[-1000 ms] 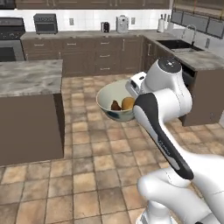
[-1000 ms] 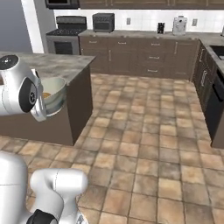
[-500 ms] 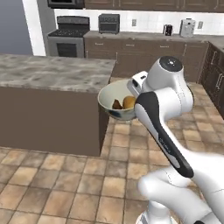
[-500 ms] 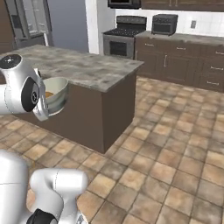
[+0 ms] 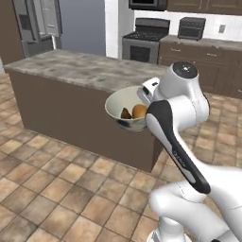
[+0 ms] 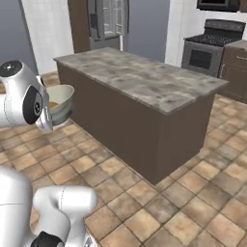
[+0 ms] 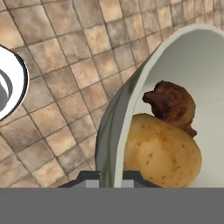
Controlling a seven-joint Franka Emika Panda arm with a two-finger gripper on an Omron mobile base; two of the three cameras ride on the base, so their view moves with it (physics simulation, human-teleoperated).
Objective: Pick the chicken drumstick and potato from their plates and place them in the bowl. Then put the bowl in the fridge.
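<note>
The pale cream bowl point(image 5: 124, 109) hangs in the air beside the arm, tilted, with my gripper point(image 5: 143, 100) shut on its rim. In the hand view the rim point(image 7: 114, 131) runs up between my fingertips point(image 7: 87, 179). The golden potato point(image 7: 161, 154) and the dark brown chicken drumstick point(image 7: 171, 104) lie together inside the bowl, also seen as the potato point(image 5: 139, 111) and the drumstick point(image 5: 125, 114). From the right, the bowl point(image 6: 61, 100) sits just past my arm. The grey steel fridge point(image 5: 37, 22) point(image 6: 107, 20) stands far off beyond the island. The plates are out of view.
A long kitchen island with a mottled stone top point(image 5: 82, 68) point(image 6: 144, 79) lies between me and the fridge. A black stove point(image 5: 144, 40) point(image 6: 212, 46) and dark cabinets line the back wall. Tan floor tiles point(image 5: 52, 179) spread in front of the island.
The whole picture has swept sideways, so the base has moved: the island now lies ahead and the fridge has come into view. The bowl stays in the same grip beside the arm.
</note>
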